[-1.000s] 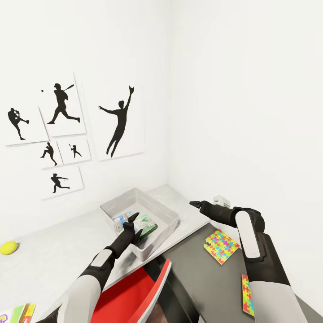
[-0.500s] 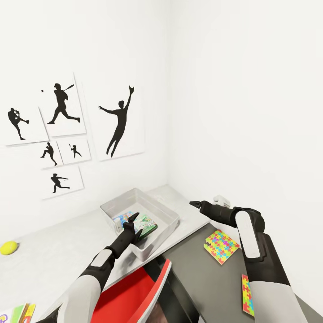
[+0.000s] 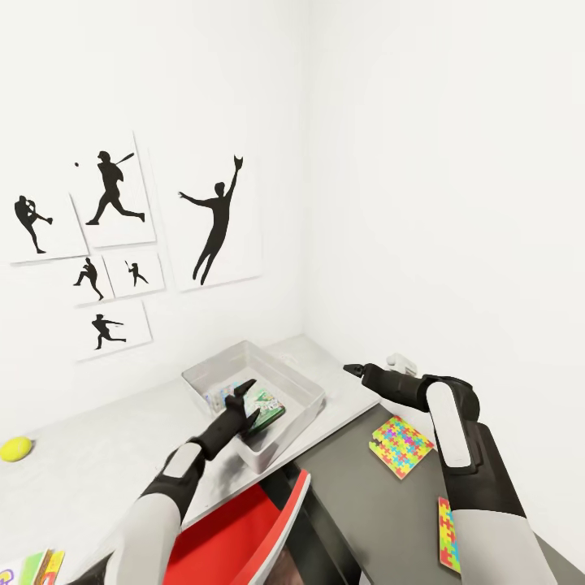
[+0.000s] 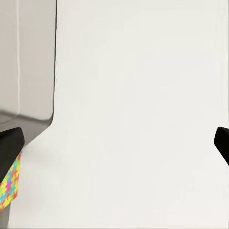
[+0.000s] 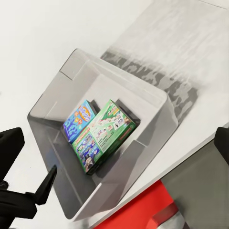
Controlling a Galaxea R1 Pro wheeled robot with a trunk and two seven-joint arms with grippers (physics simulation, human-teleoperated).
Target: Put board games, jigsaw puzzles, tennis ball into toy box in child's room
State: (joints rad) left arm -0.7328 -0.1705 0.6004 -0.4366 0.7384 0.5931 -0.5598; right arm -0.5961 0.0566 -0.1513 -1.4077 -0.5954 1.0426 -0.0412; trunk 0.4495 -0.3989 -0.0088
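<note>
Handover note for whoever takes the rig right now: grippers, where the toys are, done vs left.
Left gripper: open, empty, above the toy box's near side.
Right gripper: beside the box; open, going by the fingertips at the right wrist view's edges.
Toy box: on the pale table, holding the green-white board game and the blue board game.
On the pale top: tennis ball at far left; a colourful box edge at the lower left corner, likely the third game.
On the dark section: two jigsaw puzzles.
Done: two games. Left: third game, both puzzles, ball.
</note>
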